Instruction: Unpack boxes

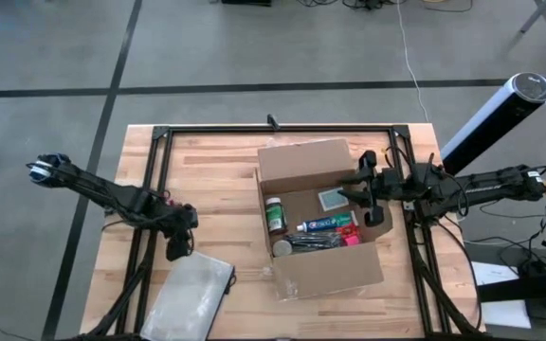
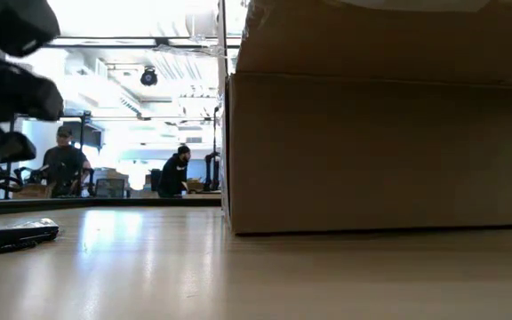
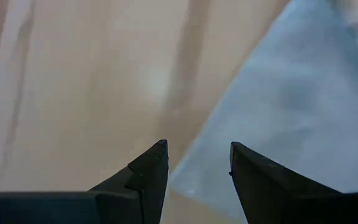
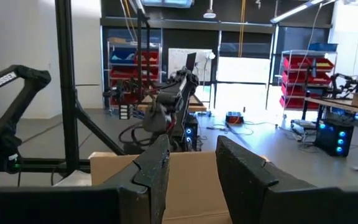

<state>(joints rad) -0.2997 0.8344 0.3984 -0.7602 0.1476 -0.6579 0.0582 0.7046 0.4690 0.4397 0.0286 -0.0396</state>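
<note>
Low view: cardboard box (image 2: 380, 133) top cut off; both pincers parted, empty, left pincer (image 3: 197, 163) over pouch (image 3: 303, 106).

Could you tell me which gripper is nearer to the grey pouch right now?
Left. The left gripper hangs just above the pouch's upper corner, fingers apart with nothing between them. The right gripper is across the table, over the open box's right side.

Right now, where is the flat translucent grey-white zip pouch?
In the high view, the flat translucent grey-white zip pouch lies on the wooden table at its near left, just below the left gripper and left of the open brown cardboard box.
</note>
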